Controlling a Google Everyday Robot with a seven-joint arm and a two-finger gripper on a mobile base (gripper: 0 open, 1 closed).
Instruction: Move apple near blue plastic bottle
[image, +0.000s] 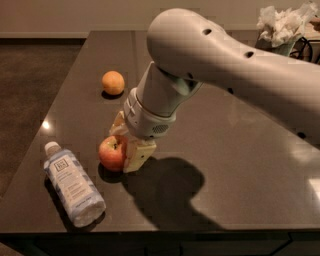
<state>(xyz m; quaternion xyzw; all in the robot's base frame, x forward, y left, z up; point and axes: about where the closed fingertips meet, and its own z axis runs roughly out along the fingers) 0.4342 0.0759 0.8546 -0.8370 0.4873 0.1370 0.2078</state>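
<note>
The red apple (112, 153) with yellowish patches sits low over the dark table (235, 160), left of centre. My gripper (126, 142) reaches down from the big white arm and is opening around the apple, with one finger (136, 157) at its near right side and the other behind it. The blue plastic bottle (73, 183), clear with a white cap and a pale label, lies on its side near the front left edge. A short gap separates it from the apple, which is to its upper right.
A small orange fruit (113, 82) lies farther back on the left. A crumpled white object (283, 24) stands at the back right corner. The table's left edge (50, 120) and front edge are close to the bottle. The arm shadows the table's middle.
</note>
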